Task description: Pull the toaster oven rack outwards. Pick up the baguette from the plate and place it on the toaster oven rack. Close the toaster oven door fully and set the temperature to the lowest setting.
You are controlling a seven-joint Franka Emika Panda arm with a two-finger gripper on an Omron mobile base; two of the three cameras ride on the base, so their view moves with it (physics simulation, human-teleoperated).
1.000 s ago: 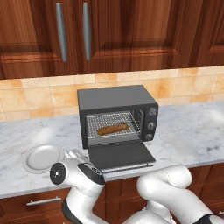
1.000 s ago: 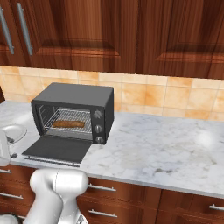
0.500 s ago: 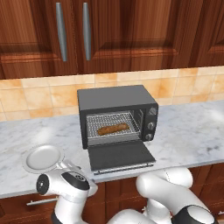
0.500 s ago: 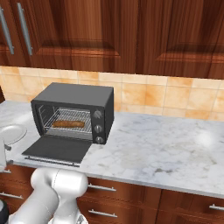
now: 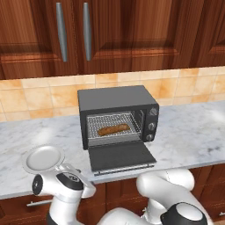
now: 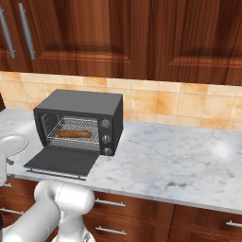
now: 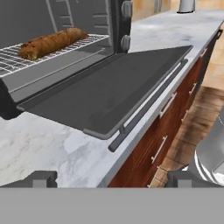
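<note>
since the earlier frames the white arm had swung lower and further left in front of the desk, while the oven, bread and plate lay unchanged.

the boxy dark grey toaster oven stood on the grey-veined marble desk against the tan tiled wall, its dark glass-fronted drop-down door lying flat open over the desk's front edge, the thin silver bar handle along its outer edge. inside the cavity the silver wire rack carried the short brown crusty baguette, lying lengthwise across it. the round shallow white plate sat bare on the desk, left of the open door and apart from it.

in the hand view the hand hung low beside the desk's front edge, its two dark fingertips spread wide apart and gripping nothing. the door's handle lay ahead of the hand and above it, not touching; the baguette was further off, up and to the left in that view, well apart from the fingertips.
</note>
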